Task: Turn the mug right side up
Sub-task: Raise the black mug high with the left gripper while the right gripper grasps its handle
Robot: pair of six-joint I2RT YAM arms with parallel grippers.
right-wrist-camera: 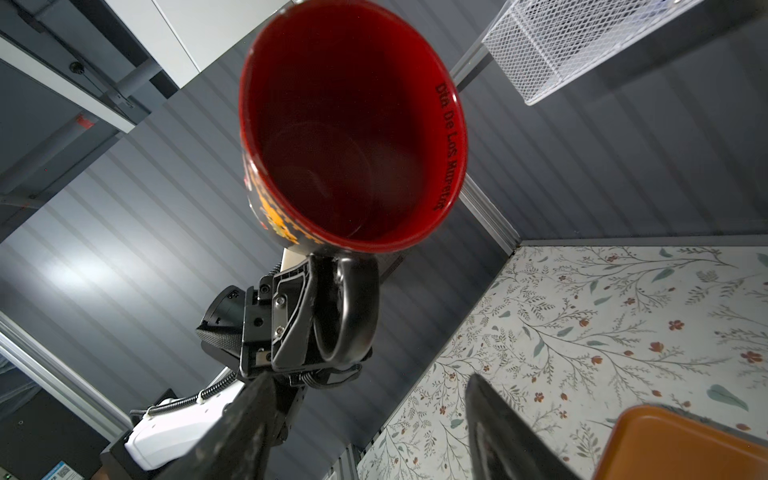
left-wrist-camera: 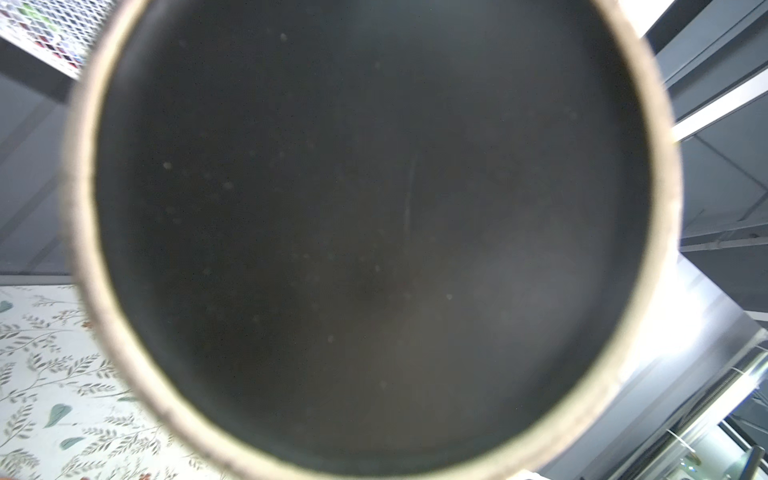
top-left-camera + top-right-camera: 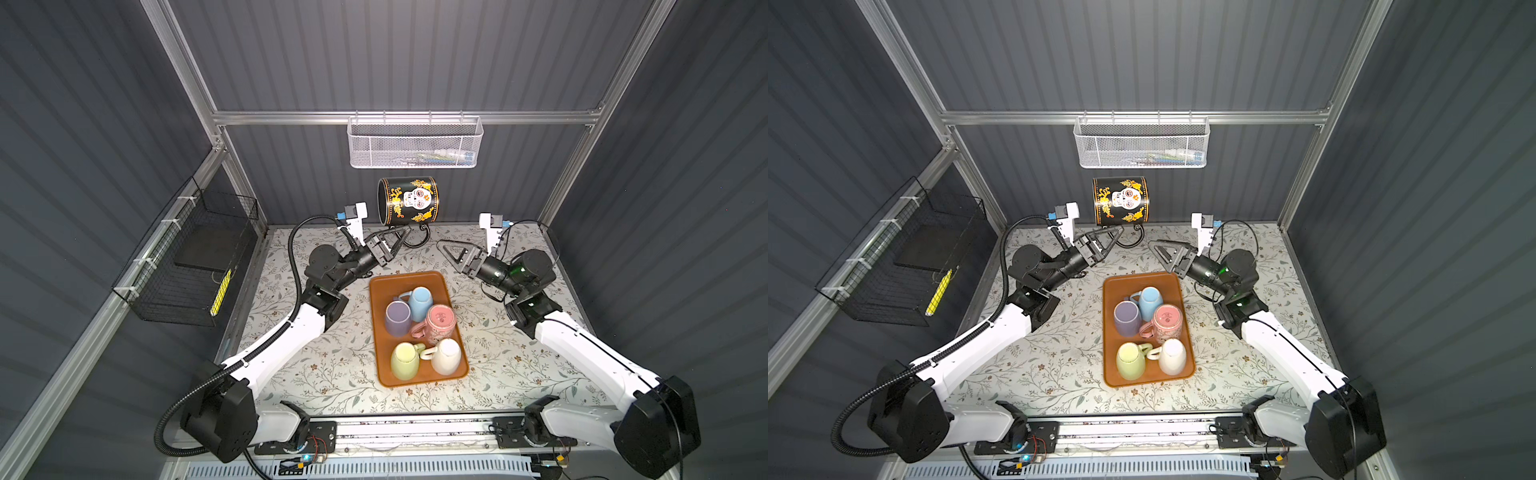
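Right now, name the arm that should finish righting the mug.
Right, after a handover. The left gripper is shut on the handle of the mug, holding it in the air on its side. The right gripper is open and empty, apart from it.

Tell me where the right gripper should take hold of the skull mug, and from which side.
Probably best: grip the free part of the black handle, under the mug, coming from the robot's right. The skull mug hangs on its side with its mouth toward the open right gripper, and the left gripper occupies only part of the handle underneath.
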